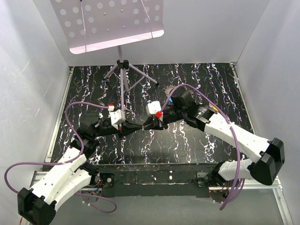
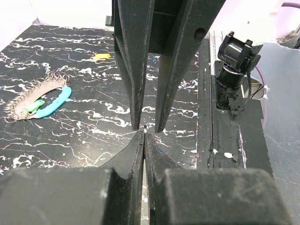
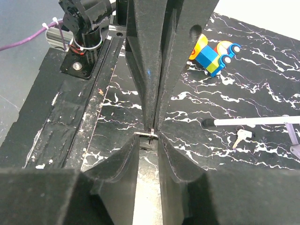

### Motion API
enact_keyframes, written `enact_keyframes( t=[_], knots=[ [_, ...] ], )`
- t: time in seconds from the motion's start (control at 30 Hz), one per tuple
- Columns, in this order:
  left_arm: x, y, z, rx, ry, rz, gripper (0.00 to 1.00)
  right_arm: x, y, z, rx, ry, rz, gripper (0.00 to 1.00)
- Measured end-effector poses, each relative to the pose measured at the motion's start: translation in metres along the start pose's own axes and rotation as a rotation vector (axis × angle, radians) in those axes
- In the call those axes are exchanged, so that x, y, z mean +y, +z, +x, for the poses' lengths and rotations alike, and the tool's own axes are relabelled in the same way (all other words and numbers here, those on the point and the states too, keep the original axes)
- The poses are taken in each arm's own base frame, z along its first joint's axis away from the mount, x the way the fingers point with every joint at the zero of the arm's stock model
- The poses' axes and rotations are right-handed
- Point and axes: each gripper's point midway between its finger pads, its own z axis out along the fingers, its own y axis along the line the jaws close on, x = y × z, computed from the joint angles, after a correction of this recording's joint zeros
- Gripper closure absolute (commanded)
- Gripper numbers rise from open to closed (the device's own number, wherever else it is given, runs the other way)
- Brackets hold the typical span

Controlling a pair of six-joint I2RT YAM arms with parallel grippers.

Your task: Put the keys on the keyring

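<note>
Keyring [image 2: 50, 102]: flat on the marbled mat [image 2: 93, 140], blue band lying against the grey-brown loop, with a small green tag [image 2: 35, 106] tucked between them. It's well off to the side of both grippers, nothing touching it.

One key [image 3: 241, 137] lies loose on the mat just beside the white stand leg [image 3: 248, 122], apart from the grippers.

A small metal piece [image 3: 150, 135] sits right where the two grippers meet, well above the mat. Too small to tell whether it's a key.

Left gripper [image 2: 144, 135]: fingers pressed fully together, the metal piece at their very tips. Can't tell whether it's pinched.

Right gripper [image 3: 149, 140]: narrow gap, nose-to-nose with the left gripper, fingers flanking the left tips. The metal piece spans that gap. Can't tell whether the jaws are clamped on it or just around it.

Further out there's a blue, yellow and green toy car [image 3: 213, 55] on the mat past the left gripper and a small yellow tag [image 2: 102, 56] beyond the keyring. In the top view both arms reach in from the near edge and meet mid-mat.
</note>
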Motion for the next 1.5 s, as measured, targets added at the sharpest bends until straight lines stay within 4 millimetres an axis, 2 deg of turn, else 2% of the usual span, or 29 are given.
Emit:
enact_keyframes(
  t=[0.27, 0.6, 0.67, 0.73, 0.97, 1.0, 1.1, 1.17, 1.3, 1.37, 1.5],
  knots=[
    [0.000, 0.000, 0.001, 0.002, -0.005, 0.000, 1.00, -0.001, 0.003, 0.003, 0.005, 0.009, -0.008, 0.80],
    [0.001, 0.001, 0.002, 0.005, -0.008, 0.001, 1.00, 0.000, 0.003, 0.003, 0.006, 0.011, -0.008, 0.81],
    [0.001, 0.001, 0.002, 0.005, -0.009, 0.001, 1.00, -0.001, 0.002, 0.002, 0.005, 0.009, -0.008, 0.86],
    [0.001, 0.001, 0.002, 0.006, -0.010, 0.001, 1.00, -0.001, 0.002, 0.002, 0.004, 0.007, -0.007, 0.97],
    [0.000, 0.001, 0.002, 0.005, -0.011, 0.006, 1.00, -0.002, 0.002, 0.001, 0.004, 0.007, -0.005, 0.99],
    [0.000, 0.001, 0.002, 0.005, -0.012, 0.006, 0.97, -0.002, 0.002, 0.001, 0.004, 0.007, -0.005, 0.99],
    [0.001, 0.001, 0.001, 0.004, -0.018, -0.002, 0.75, -0.001, 0.002, 0.001, 0.004, 0.008, -0.005, 0.99],
    [0.005, -0.001, -0.001, 0.000, -0.013, -0.033, 0.55, -0.001, 0.002, 0.001, 0.004, 0.007, -0.006, 0.99],
    [0.019, -0.014, -0.018, -0.046, 0.049, -0.182, 0.28, 0.000, 0.002, 0.002, 0.007, 0.012, -0.009, 0.99],
    [0.023, -0.025, -0.028, -0.085, 0.097, -0.259, 0.24, 0.001, 0.001, 0.001, 0.006, 0.010, -0.008, 0.99],
    [0.030, -0.041, -0.042, -0.146, 0.150, -0.369, 0.22, 0.004, -0.005, -0.005, -0.009, -0.004, 0.002, 0.99]
  ],
)
